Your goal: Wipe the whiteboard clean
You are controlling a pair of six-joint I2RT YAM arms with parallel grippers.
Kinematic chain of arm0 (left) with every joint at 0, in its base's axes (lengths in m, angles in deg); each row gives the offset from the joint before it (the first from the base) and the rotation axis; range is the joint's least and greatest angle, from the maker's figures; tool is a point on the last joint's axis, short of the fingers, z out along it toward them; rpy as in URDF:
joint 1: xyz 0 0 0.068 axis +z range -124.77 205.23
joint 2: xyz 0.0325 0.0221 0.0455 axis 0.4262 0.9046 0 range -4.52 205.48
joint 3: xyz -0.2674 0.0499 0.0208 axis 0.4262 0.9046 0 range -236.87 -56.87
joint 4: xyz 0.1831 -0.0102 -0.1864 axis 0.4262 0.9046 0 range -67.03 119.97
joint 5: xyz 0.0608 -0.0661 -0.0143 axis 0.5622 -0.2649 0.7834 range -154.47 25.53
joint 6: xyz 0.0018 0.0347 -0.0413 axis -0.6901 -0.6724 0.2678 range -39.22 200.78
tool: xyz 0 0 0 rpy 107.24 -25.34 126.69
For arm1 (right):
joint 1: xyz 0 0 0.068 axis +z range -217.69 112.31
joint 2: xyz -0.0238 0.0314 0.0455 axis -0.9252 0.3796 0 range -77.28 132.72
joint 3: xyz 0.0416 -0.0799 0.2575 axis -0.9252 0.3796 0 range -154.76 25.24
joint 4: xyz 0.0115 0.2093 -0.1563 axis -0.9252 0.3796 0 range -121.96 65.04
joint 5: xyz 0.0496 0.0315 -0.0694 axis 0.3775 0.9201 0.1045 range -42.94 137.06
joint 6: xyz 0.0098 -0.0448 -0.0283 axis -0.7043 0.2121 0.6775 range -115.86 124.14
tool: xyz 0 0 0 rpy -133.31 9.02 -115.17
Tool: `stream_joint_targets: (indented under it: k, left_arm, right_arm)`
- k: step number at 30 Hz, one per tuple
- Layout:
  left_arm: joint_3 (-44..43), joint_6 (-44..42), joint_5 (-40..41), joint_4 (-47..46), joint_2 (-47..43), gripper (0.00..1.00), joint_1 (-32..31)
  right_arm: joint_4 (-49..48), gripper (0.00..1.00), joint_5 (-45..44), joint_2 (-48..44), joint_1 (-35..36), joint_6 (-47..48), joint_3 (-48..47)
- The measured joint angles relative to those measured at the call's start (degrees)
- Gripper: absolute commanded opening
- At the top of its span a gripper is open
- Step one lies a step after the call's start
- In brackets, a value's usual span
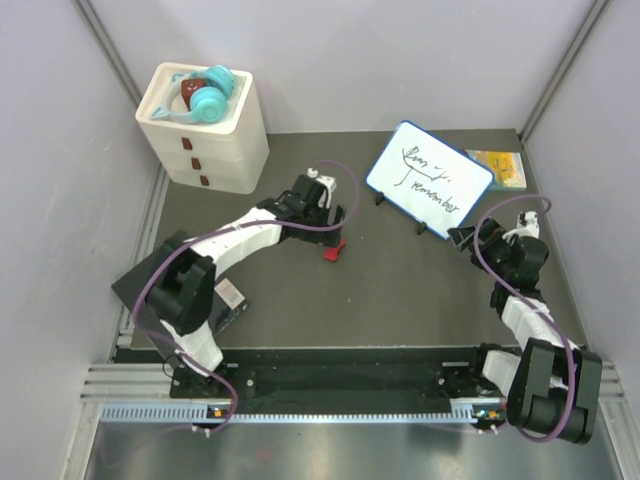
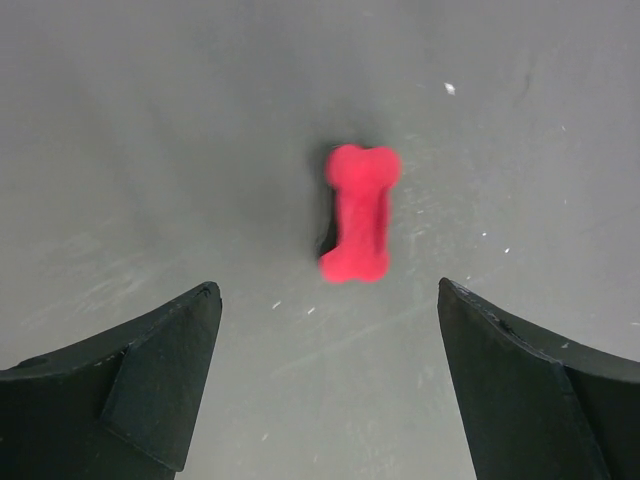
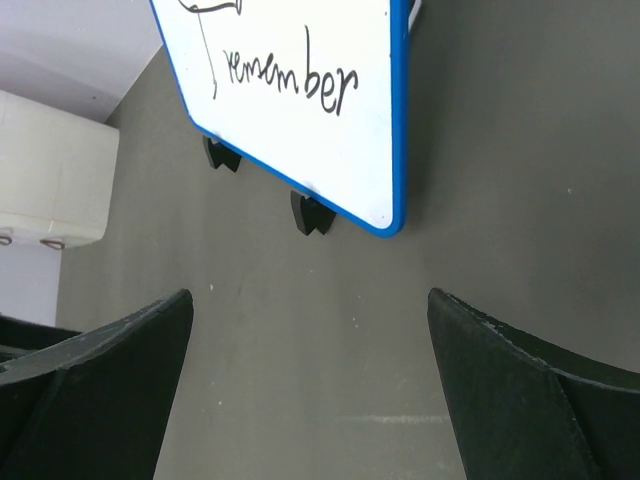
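Note:
The whiteboard (image 1: pixel 428 178) stands tilted on small black feet at the back right and bears black handwriting. Its lower blue-rimmed corner shows in the right wrist view (image 3: pixel 300 90). My right gripper (image 1: pixel 462 238) is open and empty just in front of that corner, its jaws (image 3: pixel 310 300) over bare table. A small red bone-shaped eraser (image 1: pixel 334 251) lies on the dark table near the middle. My left gripper (image 1: pixel 337 222) hovers open above it. In the left wrist view the eraser (image 2: pixel 358 212) lies just ahead of the wide-open jaws of the left gripper (image 2: pixel 328 292), untouched.
A white stack of drawers (image 1: pixel 210 150) with teal headphones (image 1: pixel 208 95) on top stands at the back left. A small colourful book (image 1: pixel 500 168) lies behind the whiteboard. A flat black panel (image 1: pixel 135 285) lies at the left edge. Grey walls enclose the table.

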Motion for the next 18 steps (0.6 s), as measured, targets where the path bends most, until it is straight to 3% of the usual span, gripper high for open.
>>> stream_joint_targets:
  k: [10,18]
  left_arm:
    - [-1.6,-5.5,-1.1,-4.0,9.3,0.84,-2.9]
    - [-1.7,-6.1,-2.3,-6.8,13.0,0.64,-2.8]
  right_arm:
    - [-4.0,0.99,2.6,3.1,-0.6,-1.7,0.9]
    - [-5.2,0.99,2.8,3.3,-0.6,-1.8,0.9]
